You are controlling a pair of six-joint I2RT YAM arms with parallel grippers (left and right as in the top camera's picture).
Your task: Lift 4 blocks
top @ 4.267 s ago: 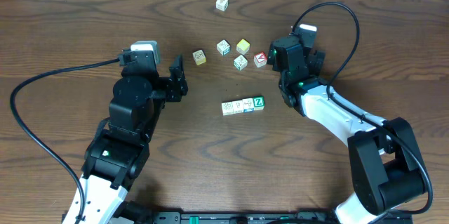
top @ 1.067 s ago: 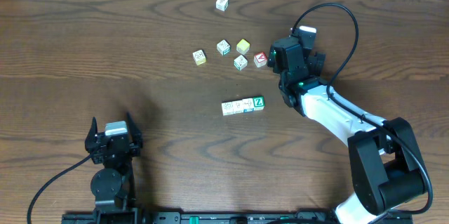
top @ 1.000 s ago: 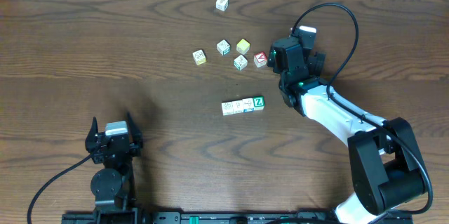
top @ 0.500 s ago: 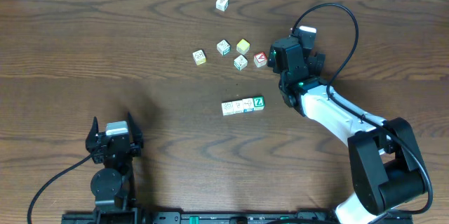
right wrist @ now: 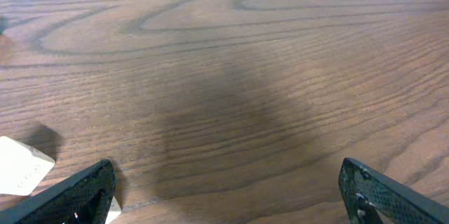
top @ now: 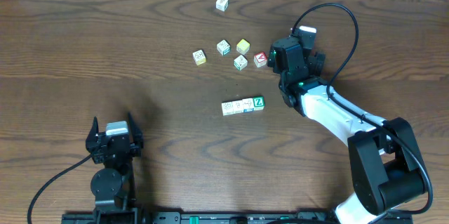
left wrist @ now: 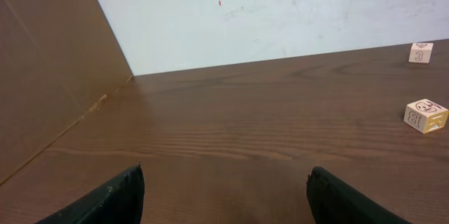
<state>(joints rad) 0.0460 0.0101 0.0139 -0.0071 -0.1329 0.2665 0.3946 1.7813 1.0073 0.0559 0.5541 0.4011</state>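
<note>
Your left arm (top: 111,155) has pulled back; both jaws gape wide, empty. Squeeze unevenly and the block row (top: 243,105) could buckle.

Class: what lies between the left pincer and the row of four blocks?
Nothing but bare table top, as the overhead view shows: the left pincer and the row of four blocks have only wood grain between them.

four blocks (top: 243,105): touching in a row | five loose cubes (top: 240,62): clustered behind them | lone cube (top: 222,3): farther back
</note>
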